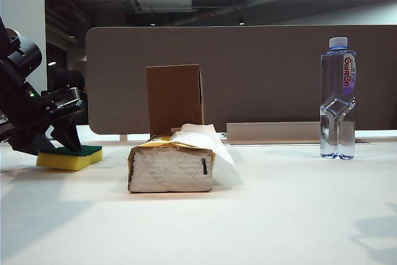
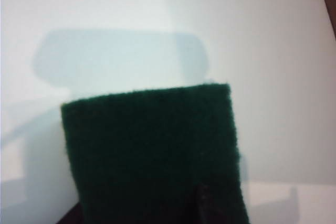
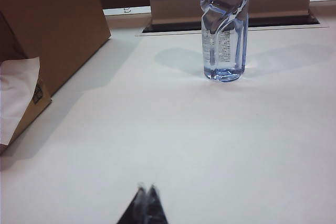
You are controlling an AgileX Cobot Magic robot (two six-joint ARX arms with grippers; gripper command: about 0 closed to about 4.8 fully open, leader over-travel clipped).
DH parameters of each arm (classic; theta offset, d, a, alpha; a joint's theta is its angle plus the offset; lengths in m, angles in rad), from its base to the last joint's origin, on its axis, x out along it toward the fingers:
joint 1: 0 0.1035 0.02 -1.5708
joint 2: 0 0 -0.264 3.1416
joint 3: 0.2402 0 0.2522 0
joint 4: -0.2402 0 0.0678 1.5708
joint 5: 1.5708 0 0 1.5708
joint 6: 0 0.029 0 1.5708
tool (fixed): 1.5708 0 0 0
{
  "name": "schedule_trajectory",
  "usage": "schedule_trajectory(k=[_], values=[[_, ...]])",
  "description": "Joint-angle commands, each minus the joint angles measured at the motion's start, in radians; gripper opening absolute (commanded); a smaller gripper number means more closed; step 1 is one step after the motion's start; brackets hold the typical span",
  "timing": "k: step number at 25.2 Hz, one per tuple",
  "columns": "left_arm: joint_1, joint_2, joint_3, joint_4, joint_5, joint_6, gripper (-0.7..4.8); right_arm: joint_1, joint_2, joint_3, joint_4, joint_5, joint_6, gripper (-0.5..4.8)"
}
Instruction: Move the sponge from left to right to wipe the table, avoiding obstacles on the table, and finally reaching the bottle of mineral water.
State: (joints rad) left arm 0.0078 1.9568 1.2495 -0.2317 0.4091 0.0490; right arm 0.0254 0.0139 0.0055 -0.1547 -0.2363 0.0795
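The sponge [image 1: 74,159], yellow foam under a dark green top, lies flat on the white table [image 1: 279,203] at the far left. My left gripper [image 1: 69,147] reaches down over its left end, jaws about half open and closing. In the left wrist view the green top [image 2: 152,150] fills the lower half, with one dark finger [image 2: 203,203] pressed into its edge. The gold tissue pack [image 1: 170,169] and the brown cardboard box [image 1: 175,97] behind it stand mid-table. The mineral water bottle [image 1: 338,91] stands at the far right. My right gripper [image 3: 146,188] is shut and empty, facing the bottle [image 3: 224,40].
A brown-grey divider panel [image 1: 260,72] runs along the back edge, with a low beige cable tray [image 1: 273,133] below it. The right wrist view also catches the box [image 3: 52,24] and the tissue sheet [image 3: 18,98] beside it. Bare tabletop lies between the tissue pack and the bottle.
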Motion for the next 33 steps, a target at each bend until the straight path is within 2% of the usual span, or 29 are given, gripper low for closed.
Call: schedule_trajectory(k=[1,3,8,10,15,20,33], values=[[0.0,0.007,-0.003,-0.018,-0.013,0.005,1.26,0.0,-0.001,-0.001,0.016,-0.002,0.003,-0.02],[0.0,0.007,-0.003,-0.018,-0.013,0.008,0.54,0.0,-0.001,-0.001,0.016,-0.002,0.003,-0.01],[0.0,0.007,-0.003,-0.025,-0.012,0.008,0.41,0.0,-0.001,-0.001,0.016,-0.002,0.003,-0.01],[0.0,0.007,-0.003,-0.044,-0.013,0.008,-0.06,0.0,-0.001,-0.001,0.017,-0.003,0.003,-0.01],[0.0,0.006,-0.003,-0.098,-0.012,0.074,-0.06,0.0,-0.001,-0.001,0.017,-0.003,0.003,-0.01],[0.0,0.006,-0.003,-0.174,-0.012,0.098,-0.06,0.0,-0.001,-0.001,0.017,-0.003,0.003,-0.01],[0.0,0.002,-0.005,-0.269,-0.014,0.105,-0.06,0.0,-0.001,-0.001,0.018,-0.002,0.003,-0.02]])
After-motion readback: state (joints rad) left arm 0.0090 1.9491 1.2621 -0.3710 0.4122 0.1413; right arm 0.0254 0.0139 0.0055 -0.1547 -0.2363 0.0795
